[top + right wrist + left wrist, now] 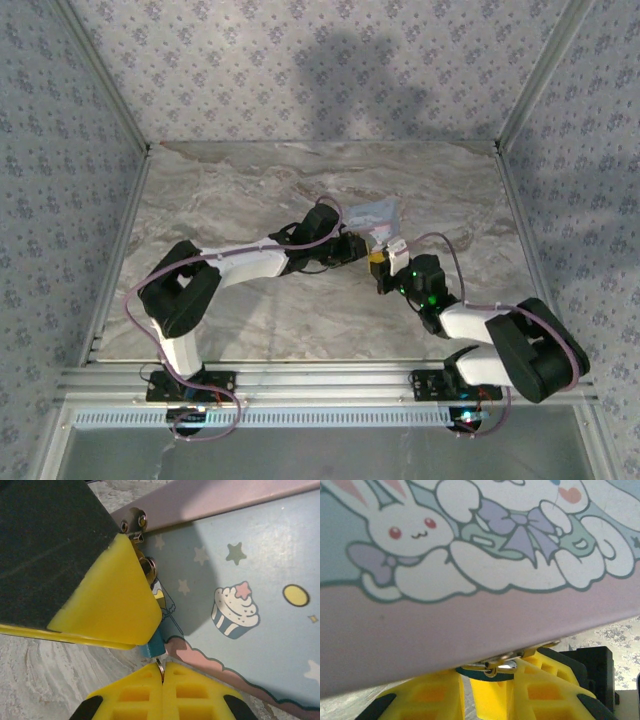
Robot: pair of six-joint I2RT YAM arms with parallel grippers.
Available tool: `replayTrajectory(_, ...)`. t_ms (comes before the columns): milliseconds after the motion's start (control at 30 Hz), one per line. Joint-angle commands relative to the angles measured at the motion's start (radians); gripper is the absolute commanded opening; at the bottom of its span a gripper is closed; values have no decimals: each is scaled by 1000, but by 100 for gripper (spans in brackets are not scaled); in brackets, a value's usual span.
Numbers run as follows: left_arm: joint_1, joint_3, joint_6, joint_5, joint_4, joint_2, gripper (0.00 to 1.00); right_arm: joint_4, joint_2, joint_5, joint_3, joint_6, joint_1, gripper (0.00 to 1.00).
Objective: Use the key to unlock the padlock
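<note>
One box [372, 212]; one padlock [150, 648] in left pincer [491, 676]; one key [160, 668] in right pincer [163, 676].

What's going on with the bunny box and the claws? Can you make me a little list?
box: pastel cartoon pictures, on the marble table
padlock: tiny, blue, just below the box's metal clasp
left claw: seems closed on the padlock
right claw: shut on the thin metal key, tip at the padlock
</note>
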Motion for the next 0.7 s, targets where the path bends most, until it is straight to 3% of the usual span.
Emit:
replayTrajectory(0,1,-23,18,30,-50,9,22,-1,-39,73,0,-18,-26,0)
replayTrajectory(400,15,-44,12,18,-38,8,22,-37,-62,89,-1,-26,-28,0)
replayTrajectory(667,14,-47,9,27,-28,9,22,13,-49,13,-8,-5,-31,0)
